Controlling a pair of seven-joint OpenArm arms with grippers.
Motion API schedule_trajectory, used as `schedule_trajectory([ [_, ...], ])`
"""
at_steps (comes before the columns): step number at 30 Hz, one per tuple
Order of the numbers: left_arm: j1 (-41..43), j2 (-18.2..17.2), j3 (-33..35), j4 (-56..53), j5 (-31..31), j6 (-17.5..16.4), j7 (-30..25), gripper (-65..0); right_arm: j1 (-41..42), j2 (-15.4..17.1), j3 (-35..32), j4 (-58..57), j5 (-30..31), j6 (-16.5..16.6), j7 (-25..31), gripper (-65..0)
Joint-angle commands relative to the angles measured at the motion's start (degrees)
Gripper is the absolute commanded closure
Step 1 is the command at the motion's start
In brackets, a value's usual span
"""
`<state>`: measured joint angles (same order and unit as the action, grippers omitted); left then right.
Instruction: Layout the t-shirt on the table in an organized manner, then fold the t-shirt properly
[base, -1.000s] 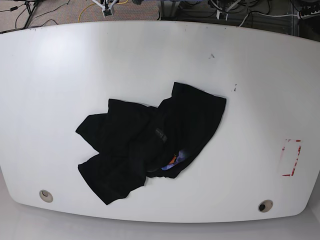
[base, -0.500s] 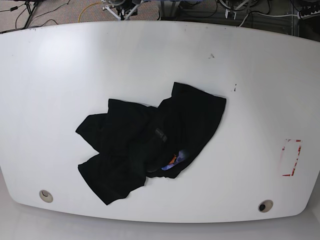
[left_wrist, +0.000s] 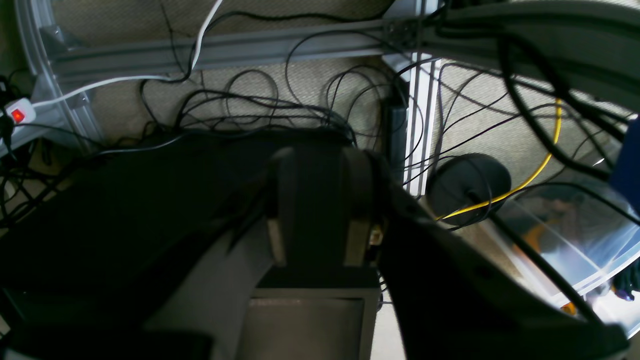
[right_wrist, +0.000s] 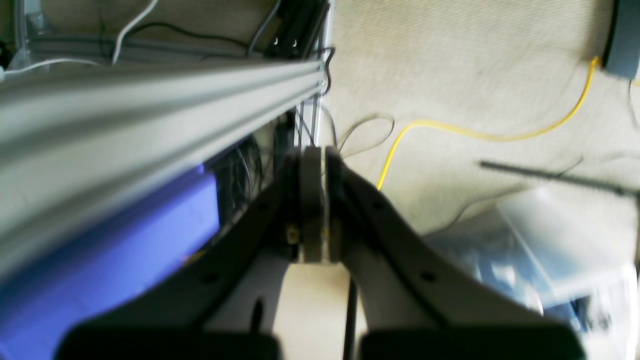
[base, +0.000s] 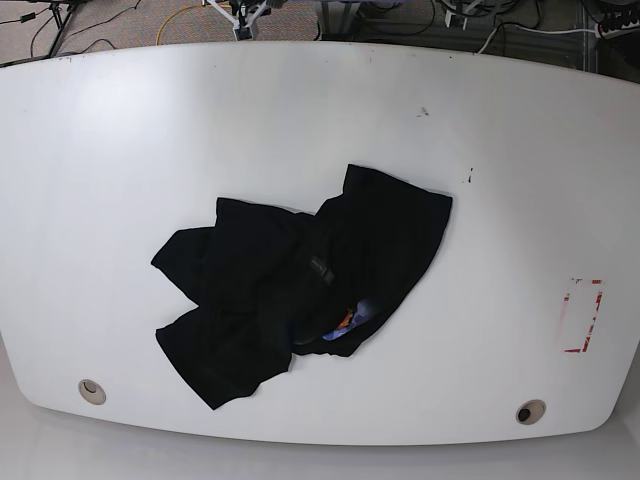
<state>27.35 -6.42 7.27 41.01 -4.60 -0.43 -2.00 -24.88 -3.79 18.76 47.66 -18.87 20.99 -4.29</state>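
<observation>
a: overhead, base view — what lies on the table (base: 120, 130)?
b: glossy white top with curved edges; the t-shirt (base: 300, 285), soft black cloth, sits crumpled near the centre, a blue-orange print patch (base: 347, 322) peeking at its lower fold. a red tape rectangle (base: 583, 316) marks the right side.

a: left wrist view?
b: the left gripper (left_wrist: 320, 220) hangs over carpet and tangled black cables, dark fingers (left_wrist: 310, 200) parted a little, nothing between them.

a: right wrist view?
b: the right gripper (right_wrist: 316, 210) is clenched, pads pressed together on nothing, beside a ribbed aluminium rail (right_wrist: 150, 100) and a yellow cable (right_wrist: 450, 132).
</observation>
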Motion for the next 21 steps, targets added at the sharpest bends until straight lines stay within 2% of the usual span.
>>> schedule_trajectory([
  [1, 2.0, 0.0, 0.0, 3.1, -0.1, 0.1, -0.5, -14.3, -2.3, 0.4, 0.3, 0.4, 0.1, 0.1, 0.7, -1.3],
  [9, 6.4, -2.0, 0.0, 11.4, -0.2, 0.1, -0.1, -14.3, -6.4, -0.6, 0.4, 3.5, 0.1, 0.1, 0.7, -1.3],
  [21, 13.8, -3.1, -0.2, 21.1, -0.3, 0.1, -0.1, -14.3, -16.3, -2.6, 0.4, 18.1, 0.1, 0.3, 0.5, -1.3],
])
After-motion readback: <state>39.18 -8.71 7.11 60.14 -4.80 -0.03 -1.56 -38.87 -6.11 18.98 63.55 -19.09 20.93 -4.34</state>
